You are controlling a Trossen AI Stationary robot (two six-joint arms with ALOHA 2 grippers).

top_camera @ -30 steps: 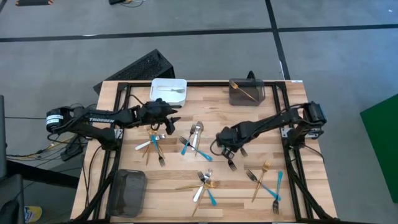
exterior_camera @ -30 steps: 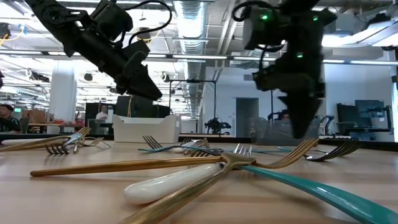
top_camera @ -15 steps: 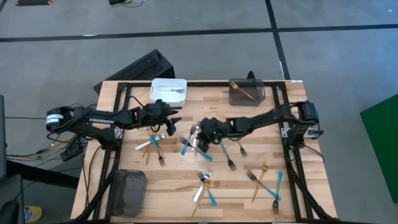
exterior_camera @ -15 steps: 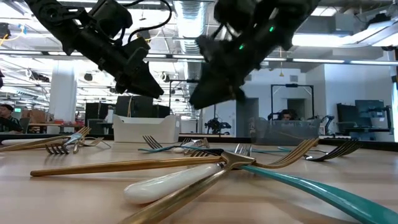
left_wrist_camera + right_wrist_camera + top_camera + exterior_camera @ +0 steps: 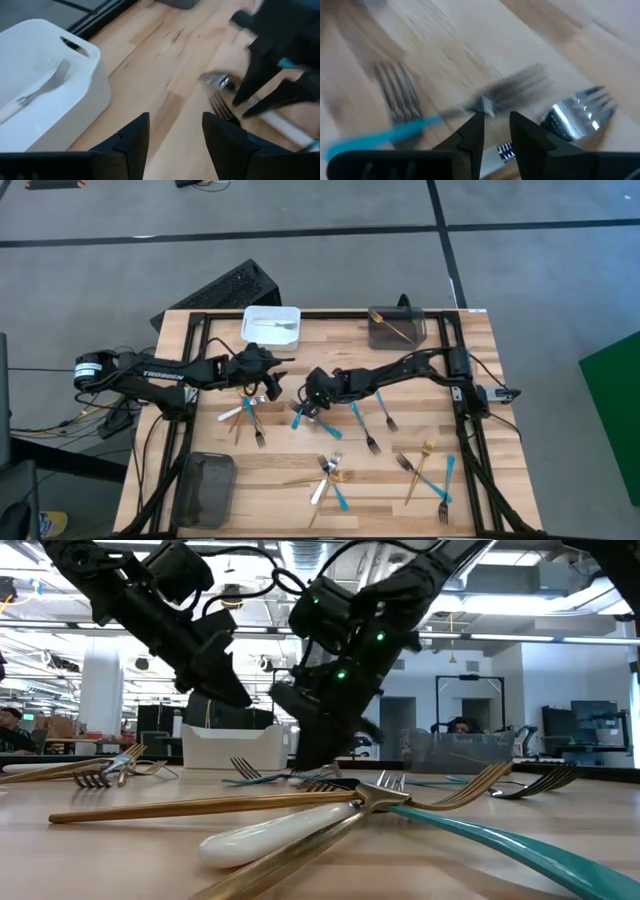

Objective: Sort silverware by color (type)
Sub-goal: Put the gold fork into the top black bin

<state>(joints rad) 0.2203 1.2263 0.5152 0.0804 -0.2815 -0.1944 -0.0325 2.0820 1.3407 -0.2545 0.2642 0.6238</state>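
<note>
I had swung the right gripper across to the forks mid-bench. Its fingers stood apart, holding nothing. The left gripper waited open by the white bin.

The wooden table carries a white bin and a dark grey bin at its far edge, another dark grey bin at the near left corner, and the silverware scattered in small groups between them.

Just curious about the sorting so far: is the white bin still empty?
No, the white bin already holds one fork with a pale handle, seen from the left wrist.
</note>
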